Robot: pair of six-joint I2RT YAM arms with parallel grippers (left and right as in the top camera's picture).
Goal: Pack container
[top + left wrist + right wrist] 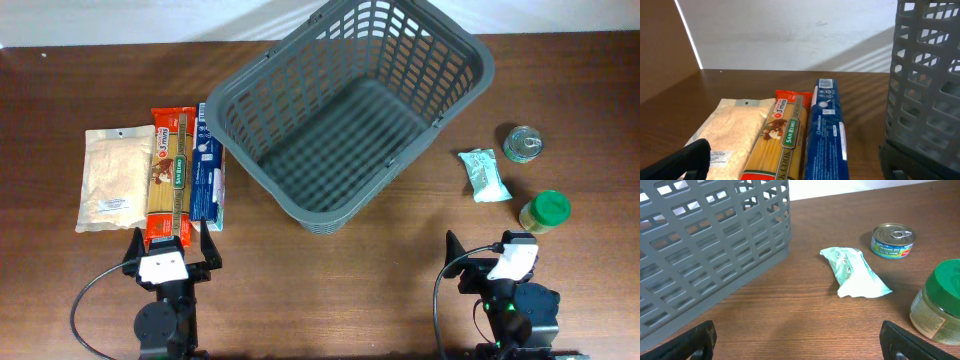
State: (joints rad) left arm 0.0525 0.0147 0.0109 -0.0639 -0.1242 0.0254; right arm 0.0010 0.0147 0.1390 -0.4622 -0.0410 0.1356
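Observation:
The dark grey lattice container (455, 95) stands empty at the table's middle back; its wall shows in the left wrist view (930, 85) and the right wrist view (705, 245). Left of it lie a beige grain bag (114, 180), an orange spaghetti pack (170, 175) and a blue tissue box (208, 172). Right of it lie a pale green pouch (484, 174), a tin can (523, 143) and a green-lidded jar (545, 211). My left gripper (167, 248) is open and empty at the near ends of the packs. My right gripper (497, 250) is open and empty, near the jar.
The packs show side by side in the left wrist view: grain bag (735, 130), spaghetti (782, 140), blue box (826, 132). The right wrist view shows the pouch (855, 272), can (893, 240) and jar (940, 305). Bare wood lies before the right gripper (797, 340).

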